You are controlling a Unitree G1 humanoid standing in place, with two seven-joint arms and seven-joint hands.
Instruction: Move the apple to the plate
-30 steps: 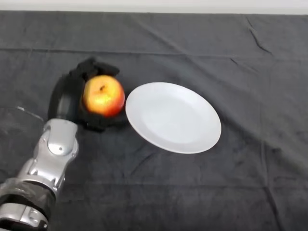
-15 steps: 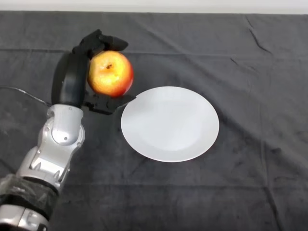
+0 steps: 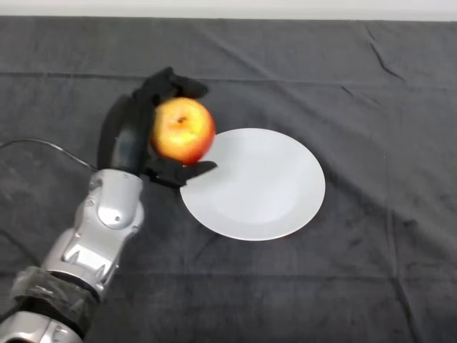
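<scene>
A red and yellow apple (image 3: 183, 130) is held off the cloth in my black left hand (image 3: 132, 137), whose fingers curl round its far side while the thumb wraps round its near side. The apple hangs at the left rim of the white plate (image 3: 264, 186), partly overlapping that rim in the head view. The plate lies flat on the dark cloth at the middle of the table with nothing on it. My silver-grey arm comes in from the lower left.
The dark cloth (image 3: 371, 107) covers the whole table and has a few creases at the back right. A pale strip of wall runs along the far edge.
The hand lifted the apple off the cloth and has carried it right, to the plate's left rim. The plate shifted slightly between the first two frames.
</scene>
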